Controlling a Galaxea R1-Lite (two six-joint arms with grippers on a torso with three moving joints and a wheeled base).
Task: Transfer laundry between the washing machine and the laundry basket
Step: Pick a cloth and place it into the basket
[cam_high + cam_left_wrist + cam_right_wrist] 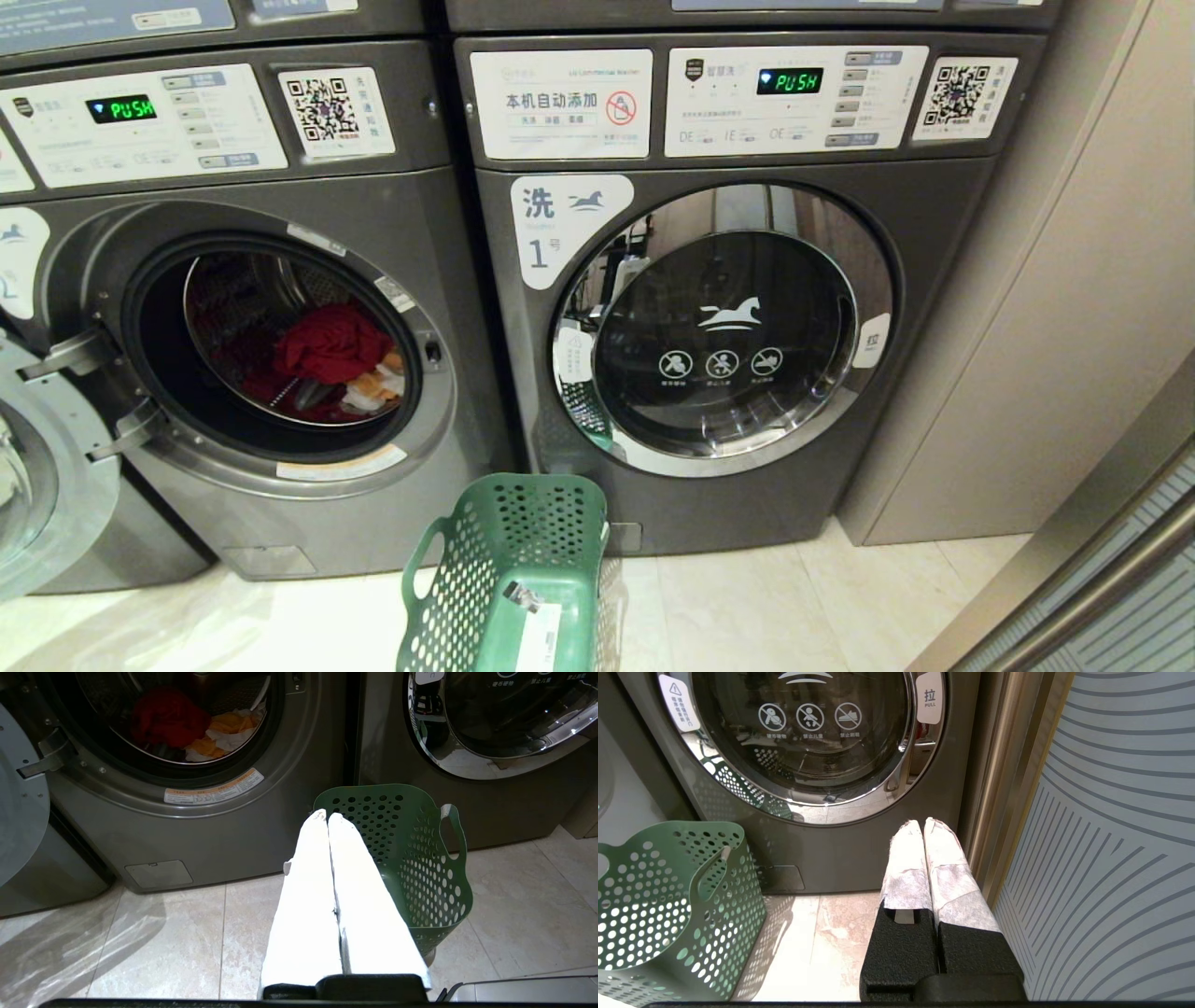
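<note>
Filling the open washing machine (280,336), laundry (331,345) lies inside the drum.

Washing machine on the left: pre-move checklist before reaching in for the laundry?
1. Door of the washing machine swung open, drum reachable: ok.
2. Laundry in the drum: ok; red garment on top, orange and white pieces beside it.
3. Laundry basket upright on the floor in front of the machines: ok.
4. Basket empty: ok; no laundry is visible in it.
5. Left gripper free: ok; shut, holding nothing, must open before grasping.
6. Right gripper free: ok; shut, parked facing the closed neighbouring machine.
</note>
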